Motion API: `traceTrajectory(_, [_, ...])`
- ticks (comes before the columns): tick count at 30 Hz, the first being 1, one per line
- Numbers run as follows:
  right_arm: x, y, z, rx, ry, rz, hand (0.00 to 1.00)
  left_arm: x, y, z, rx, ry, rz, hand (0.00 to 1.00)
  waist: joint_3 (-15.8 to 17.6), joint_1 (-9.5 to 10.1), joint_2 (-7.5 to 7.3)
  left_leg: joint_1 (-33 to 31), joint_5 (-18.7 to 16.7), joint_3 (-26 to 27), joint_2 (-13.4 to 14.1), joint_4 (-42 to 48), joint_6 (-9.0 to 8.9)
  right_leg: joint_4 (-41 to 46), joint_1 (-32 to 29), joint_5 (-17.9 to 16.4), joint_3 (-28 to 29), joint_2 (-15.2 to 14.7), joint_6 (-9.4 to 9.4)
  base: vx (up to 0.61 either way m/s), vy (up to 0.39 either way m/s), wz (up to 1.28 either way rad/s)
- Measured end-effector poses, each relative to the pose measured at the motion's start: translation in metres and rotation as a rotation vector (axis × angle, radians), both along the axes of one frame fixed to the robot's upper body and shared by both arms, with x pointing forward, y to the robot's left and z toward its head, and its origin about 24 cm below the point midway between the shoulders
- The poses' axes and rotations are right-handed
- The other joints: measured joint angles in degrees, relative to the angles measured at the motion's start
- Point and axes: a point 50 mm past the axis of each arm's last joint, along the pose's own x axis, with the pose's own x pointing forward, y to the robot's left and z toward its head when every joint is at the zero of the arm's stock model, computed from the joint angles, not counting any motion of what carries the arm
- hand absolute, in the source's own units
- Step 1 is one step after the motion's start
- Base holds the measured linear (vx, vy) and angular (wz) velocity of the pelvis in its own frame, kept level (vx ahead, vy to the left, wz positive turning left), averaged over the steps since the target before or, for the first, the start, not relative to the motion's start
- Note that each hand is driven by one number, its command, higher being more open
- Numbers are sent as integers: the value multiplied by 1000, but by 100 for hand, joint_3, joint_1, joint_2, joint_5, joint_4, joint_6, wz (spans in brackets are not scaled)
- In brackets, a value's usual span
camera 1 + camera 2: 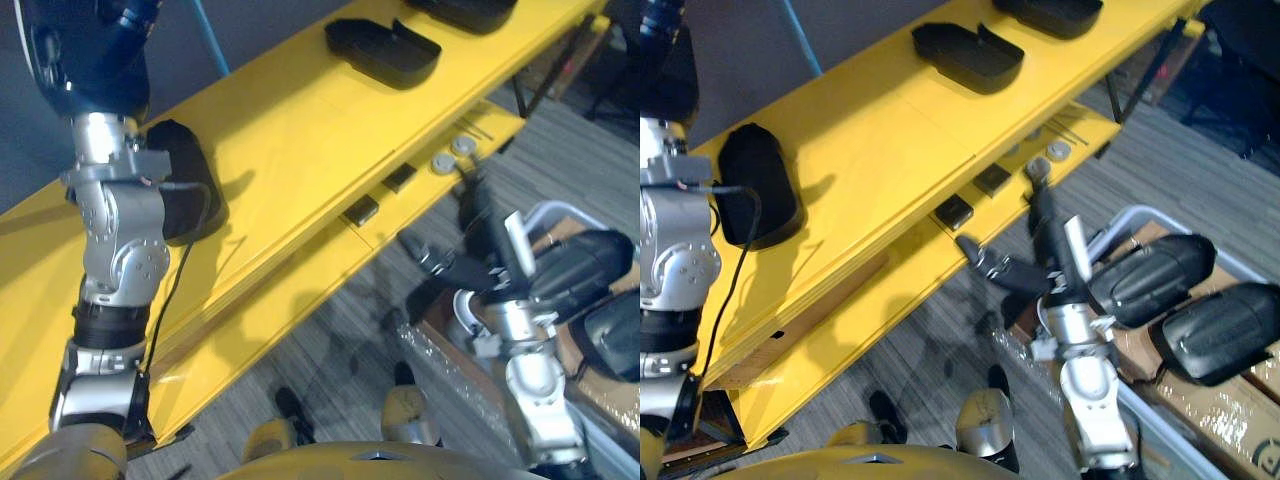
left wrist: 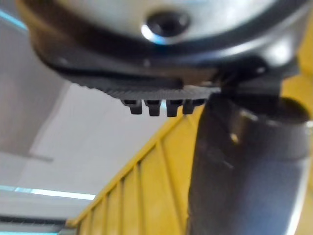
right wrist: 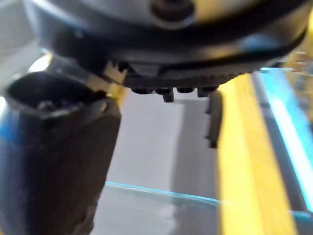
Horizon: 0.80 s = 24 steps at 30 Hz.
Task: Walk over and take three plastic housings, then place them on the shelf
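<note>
— Housings [image 1: 968, 55] on the yellow shelf [image 1: 300, 130]: how many, and where?

— Three black plastic ones rest on its top board. The near-left housing [image 1: 755, 185] sits at the near left. The middle housing [image 1: 970, 60] is further along, and the far housing [image 1: 1050, 12] is at the far right end. Two more housings [image 1: 1150, 275] lie side by side in the cardboard box [image 1: 1230, 420] down on the right, off the shelf.

— And the hands?

— The right hand [image 1: 1035, 265] hangs low between the shelf's lower ledge and the box. Its fingers are straight and spread wide, holding nothing. The left hand [image 1: 90, 55] is raised at the far left, above the near-left housing. It is open wide.

— What does the coming move turn on?

— On the box, I judge, if another piece is wanted. The two housings there lie just to the right of the right hand. Their long axes run from near left to far right, roughly in line with the shelf. The right hand is much the nearer, and the left is well apart on the other side. With three lying on the shelf, though, the count may be met.
</note>
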Motion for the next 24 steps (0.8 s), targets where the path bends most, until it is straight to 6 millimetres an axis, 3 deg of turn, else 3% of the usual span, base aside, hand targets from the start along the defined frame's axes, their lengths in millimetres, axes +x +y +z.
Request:
traceTrajectory(1, [0,-3,6,-1,-33,-12,100,-4,6,-9,-28,17,24,100,-65,56,-11,25,5,-17,-1,-31,-5,-35,45,0,-48,2,0,15,-21,26])
traceTrajectory(3, [-7,-11,26,-11,-150,-48,100,-30,24,-42,-128,57,125,100,-279,221,-68,34,22,-206,-27,-73,-4,-167,201,1,-270,1,1,23,-13,37])
traceTrajectory(9, [-7,-1,43,6,-229,77,100,-80,29,-88,-71,161,382,100,-489,765,-206,24,133,-749,-139,-196,5,-353,619,-15,-919,-32,-17,-1,-15,49])
traceTrajectory(13, [20,29,40,-76,-168,166,100,-104,32,-99,15,190,529,100,-518,1072,-170,-9,384,-1140,-228,-514,18,-364,739,-64,-1393,-42,-84,-60,-6,52])
traceTrajectory(17, [69,61,17,-392,56,198,100,-114,32,-101,66,200,565,100,-646,1500,-232,-194,535,-1541,-284,-517,15,-444,857,-72,-1810,-24,-102,-53,-11,48])
traceTrajectory(21, [102,68,-3,-621,203,152,100,-118,31,-107,102,239,542,100,-684,1929,-325,-384,667,-1837,-329,-518,64,-451,883,-67,-2130,0,-96,-28,-16,42])
traceTrajectory(24, [120,62,-11,-700,279,91,100,-121,30,-119,134,307,501,100,-683,2126,-350,-455,711,-2006,-402,-519,87,-469,940,-51,-2301,-12,-74,-21,6,36])
